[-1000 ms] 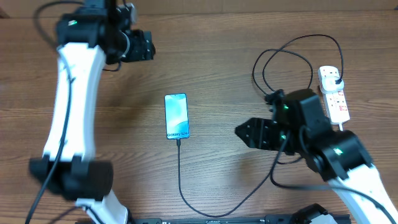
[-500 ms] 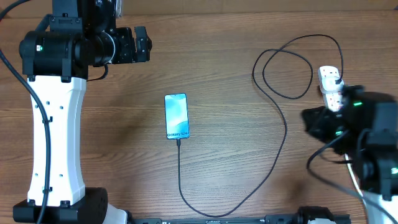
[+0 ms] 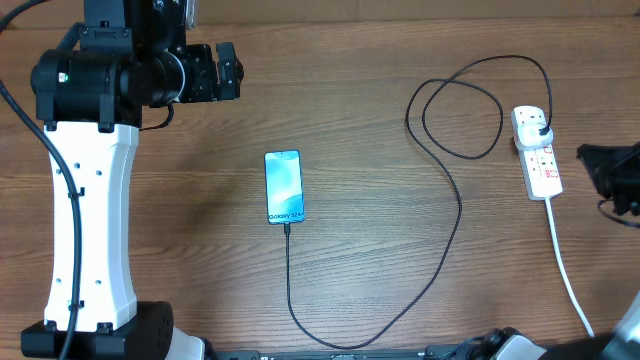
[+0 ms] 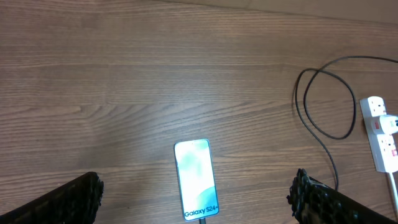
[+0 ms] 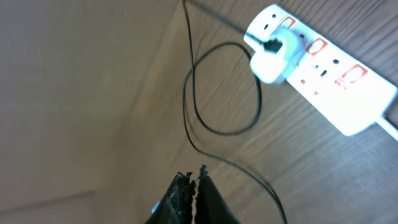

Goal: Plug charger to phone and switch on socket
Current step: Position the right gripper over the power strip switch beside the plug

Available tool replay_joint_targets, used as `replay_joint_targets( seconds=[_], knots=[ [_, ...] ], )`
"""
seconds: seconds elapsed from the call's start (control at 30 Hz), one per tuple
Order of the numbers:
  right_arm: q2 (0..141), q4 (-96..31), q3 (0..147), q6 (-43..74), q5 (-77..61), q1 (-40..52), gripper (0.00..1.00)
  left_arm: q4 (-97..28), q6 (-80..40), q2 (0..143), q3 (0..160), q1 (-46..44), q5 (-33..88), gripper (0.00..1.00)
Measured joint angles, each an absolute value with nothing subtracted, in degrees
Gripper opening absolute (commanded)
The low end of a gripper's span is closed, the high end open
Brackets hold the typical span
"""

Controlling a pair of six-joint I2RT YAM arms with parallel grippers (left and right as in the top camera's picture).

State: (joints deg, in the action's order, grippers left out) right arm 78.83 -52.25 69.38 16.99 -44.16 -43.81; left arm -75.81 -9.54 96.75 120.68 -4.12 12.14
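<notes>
While the thin black charger (image 3: 459, 210) loops over wood-grain table (image 3: 380, 130), left hand (image 3: 231, 72) gapes, right hand (image 5: 191, 186) is pinched together.

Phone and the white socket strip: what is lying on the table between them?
Only the black charger cable, which curves and loops over the bare wooden table between the phone and the socket. The overhead view shows it best.

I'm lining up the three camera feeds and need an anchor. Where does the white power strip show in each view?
Overhead: the power strip lies near the right edge, a little above mid-height.
Left wrist: at the right edge, partly cut off by the frame.
Right wrist: upper right, running diagonally.
Shared landmark: the loop of the charger cable, lying just beside the strip in all three views.
</notes>
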Motion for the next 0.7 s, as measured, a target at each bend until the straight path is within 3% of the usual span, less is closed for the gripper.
replay_joint_targets(
  seconds=[0.37,0.7],
  knots=[
    [95.3,-35.8,69.4,27.1,-48.1,-44.9,0.04,-75.9,-9.5,96.7,120.7,-4.1,12.1,1.00],
    [105.9,-29.0,69.4,34.5,-47.0,-45.0,0.04,-75.9,-9.5,96.7,120.7,-4.1,12.1,0.99]
  ],
)
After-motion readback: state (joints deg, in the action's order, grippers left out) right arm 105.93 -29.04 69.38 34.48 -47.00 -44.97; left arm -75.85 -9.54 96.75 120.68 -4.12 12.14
